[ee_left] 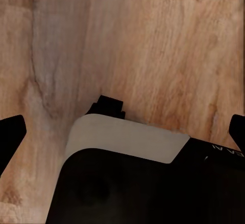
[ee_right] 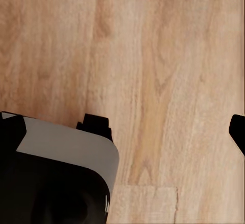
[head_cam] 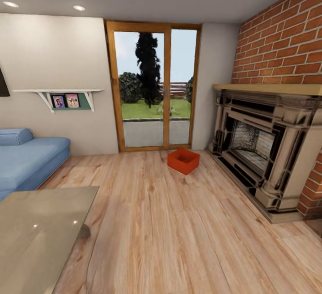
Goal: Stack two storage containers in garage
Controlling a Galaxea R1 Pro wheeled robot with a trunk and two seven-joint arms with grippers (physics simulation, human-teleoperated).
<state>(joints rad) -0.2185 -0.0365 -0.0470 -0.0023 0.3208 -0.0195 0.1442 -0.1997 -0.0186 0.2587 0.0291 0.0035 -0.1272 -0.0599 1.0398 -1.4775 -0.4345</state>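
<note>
One red-orange open-top storage container (head_cam: pixel 183 160) sits on the light wood-plank living room floor (head_cam: pixel 179 231). It is far ahead, just in front of the glass door and left of the fireplace. The second container is out of view. In the left wrist view my left gripper (ee_left: pixel 122 132) is open, its black fingertips (ee_left: pixel 11 132) spread wide over bare planks. In the right wrist view my right gripper (ee_right: pixel 125 132) is open too, with nothing between its fingertips (ee_right: pixel 238 132). A black and white part of my own body lies under each gripper.
A glass-topped table (head_cam: pixel 40 236) stands at the near left, with a blue sofa (head_cam: pixel 27 159) behind it. The fireplace (head_cam: pixel 264 151) and red brick wall (head_cam: pixel 286 43) line the right side. A wood-framed glass door (head_cam: pixel 154 88) is straight ahead.
</note>
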